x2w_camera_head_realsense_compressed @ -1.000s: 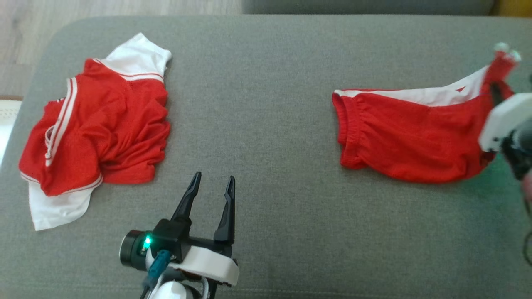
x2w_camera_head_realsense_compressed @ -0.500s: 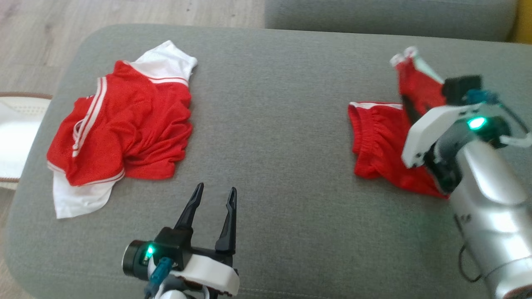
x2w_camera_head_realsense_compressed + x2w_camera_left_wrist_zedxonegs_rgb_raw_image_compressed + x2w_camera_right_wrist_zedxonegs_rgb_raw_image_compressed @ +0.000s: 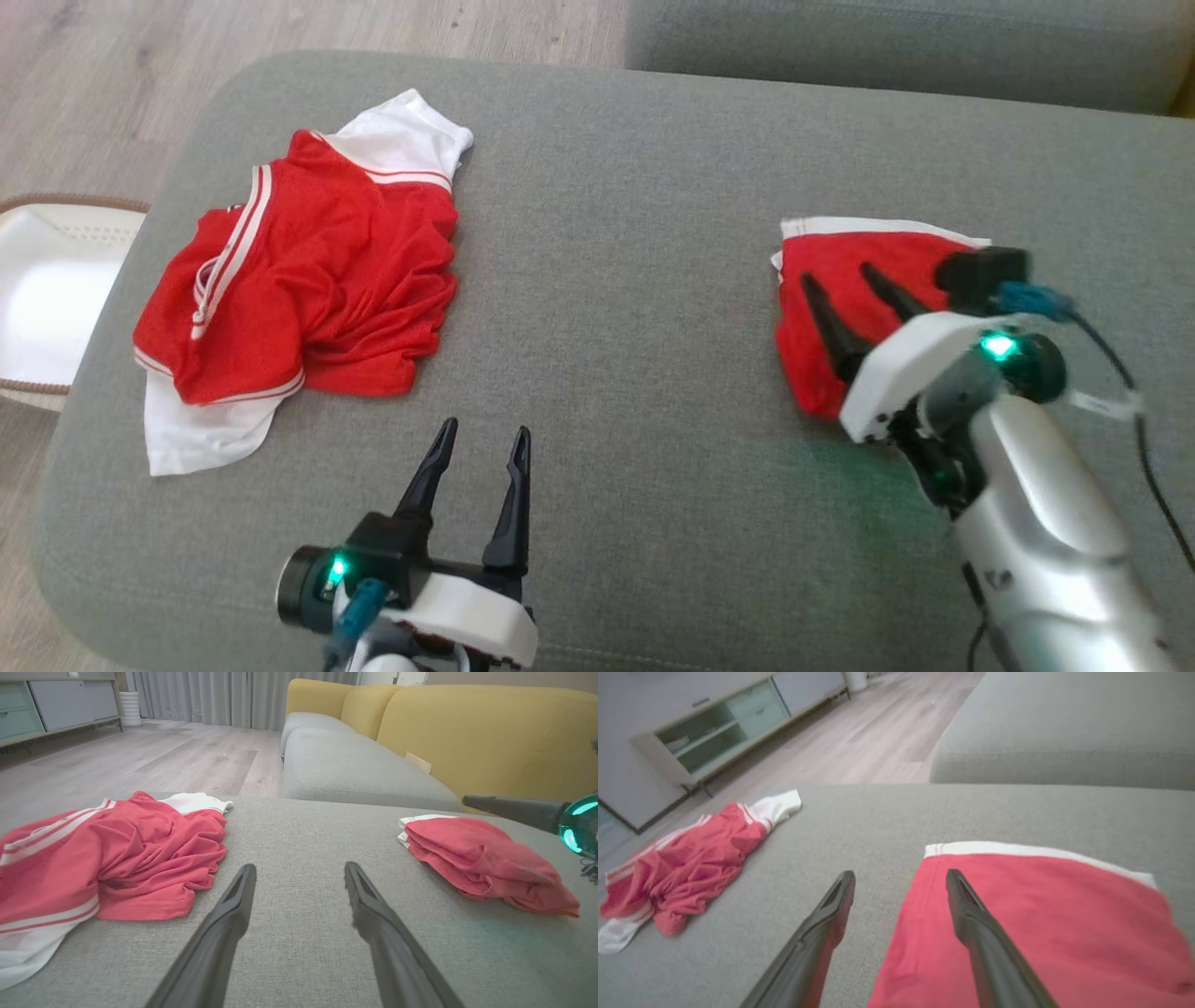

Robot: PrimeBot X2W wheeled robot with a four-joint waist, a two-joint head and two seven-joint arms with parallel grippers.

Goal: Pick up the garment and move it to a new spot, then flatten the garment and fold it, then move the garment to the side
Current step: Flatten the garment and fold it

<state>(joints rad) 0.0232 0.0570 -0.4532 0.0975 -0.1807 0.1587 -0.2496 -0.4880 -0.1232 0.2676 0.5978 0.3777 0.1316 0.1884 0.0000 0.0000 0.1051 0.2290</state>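
Because the folded red shorts (image 3: 859, 252) look like thin sports cloth, I judge them light, limp and a little slick, so the layers could slide apart if I lift them by one ply. They lie on the right half of the grey cushion (image 3: 635, 280), nearer its far edge than its near one, with the white band along the far side. My right gripper (image 3: 836, 273) hovers over them with its fingers spread and nothing between them. In the right wrist view one finger is above the red cloth and the other above bare cushion beside its left border. My left gripper (image 3: 485, 427) is also spread and empty by the near edge, well apart from the shorts. I would pinch through the whole stack at the thick folded border or the white band. The red and white shirt (image 3: 308, 280) lies crumpled toward the left edge.
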